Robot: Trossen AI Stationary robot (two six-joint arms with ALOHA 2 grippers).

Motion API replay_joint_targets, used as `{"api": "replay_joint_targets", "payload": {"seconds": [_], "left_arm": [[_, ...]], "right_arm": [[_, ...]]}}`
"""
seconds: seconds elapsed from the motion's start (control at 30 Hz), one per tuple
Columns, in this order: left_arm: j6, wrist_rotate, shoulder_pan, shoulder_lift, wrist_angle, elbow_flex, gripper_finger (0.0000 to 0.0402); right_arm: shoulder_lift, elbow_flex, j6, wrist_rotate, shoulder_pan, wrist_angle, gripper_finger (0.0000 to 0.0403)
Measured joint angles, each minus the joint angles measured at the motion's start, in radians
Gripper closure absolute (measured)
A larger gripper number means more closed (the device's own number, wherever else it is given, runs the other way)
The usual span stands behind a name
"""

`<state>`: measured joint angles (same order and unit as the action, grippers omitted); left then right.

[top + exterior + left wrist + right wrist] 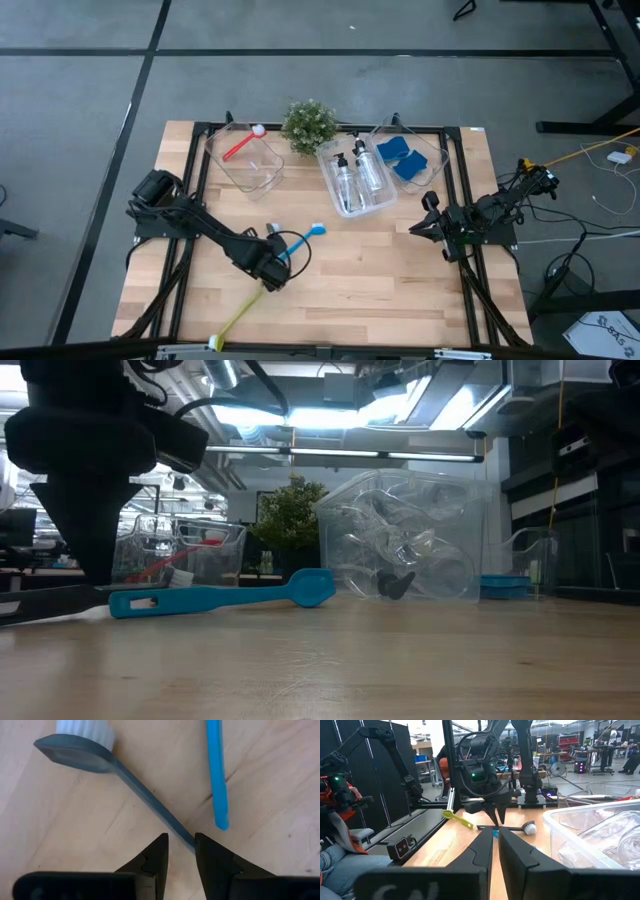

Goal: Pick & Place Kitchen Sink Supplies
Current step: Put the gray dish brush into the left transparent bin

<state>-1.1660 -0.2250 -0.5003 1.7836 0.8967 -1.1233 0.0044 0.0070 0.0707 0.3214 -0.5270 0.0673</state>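
A grey dish brush with white bristles (75, 755) lies on the wooden table, and its handle runs in between the fingers of my left gripper (181, 845). That gripper points down at the table's middle left (268, 268) and is partly open around the handle. A blue brush (305, 238) lies flat just beside it and also shows in the left wrist view (216, 775). A yellow-green brush (240, 315) lies near the front edge. My right gripper (435, 228) waits shut and empty at the table's right side. My left gripper has the grey brush's thin handle (172, 825) between its two fingers, toward the free end. It comes from above, pointing down, and the handle crosses the gap on a slant and disappears under one finger (212, 860). The brush lies about level, low at the table (517, 827).
Three clear bins stand at the back: the left one (262, 178) holds a red brush (240, 147), the middle one (372, 208) two pump bottles, and the right one (436, 160) blue sponges. A potted plant (308, 125) stands between them. Bare wood lies to the front right.
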Motion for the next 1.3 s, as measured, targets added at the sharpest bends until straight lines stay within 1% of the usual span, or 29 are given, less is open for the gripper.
{"api": "replay_joint_targets", "payload": {"seconds": [0.2, 0.37, 0.67, 0.77, 0.93, 0.97, 1.13, 1.3], "left_arm": [[-0.018, 0.010, 0.013, 0.000, -0.003, 0.019, 0.0313], [-0.066, 0.026, 0.011, 0.000, -0.009, 0.068, 0.0313], [-0.097, 0.008, 0.012, -0.002, -0.005, 0.109, 0.0314], [-0.096, 0.025, 0.012, -0.005, -0.013, 0.121, 0.0327], [-0.096, 0.038, 0.013, -0.005, -0.034, 0.139, 0.0381], [-0.097, 0.040, 0.013, -0.006, -0.037, 0.143, 0.0385], [-0.073, 0.042, 0.020, -0.011, -0.038, 0.145, 0.0385], [-0.075, 0.017, 0.020, -0.056, -0.020, 0.156, 0.0385]], "right_arm": [[0.000, 0.000, 0.000, 0.000, 0.000, 0.000, 0.0370], [0.000, 0.000, 0.000, 0.000, 0.000, 0.000, 0.0370], [0.000, 0.000, 0.000, 0.000, 0.000, 0.000, 0.0370], [0.000, 0.000, 0.000, 0.000, 0.000, 0.000, 0.0370], [0.000, 0.000, 0.000, 0.000, 0.000, 0.000, 0.0370], [0.000, 0.000, 0.000, 0.000, 0.000, 0.000, 0.0370], [0.000, 0.000, 0.000, 0.000, 0.000, 0.000, 0.0370], [0.000, 0.000, 0.000, 0.000, 0.000, 0.000, 0.0370]]}}
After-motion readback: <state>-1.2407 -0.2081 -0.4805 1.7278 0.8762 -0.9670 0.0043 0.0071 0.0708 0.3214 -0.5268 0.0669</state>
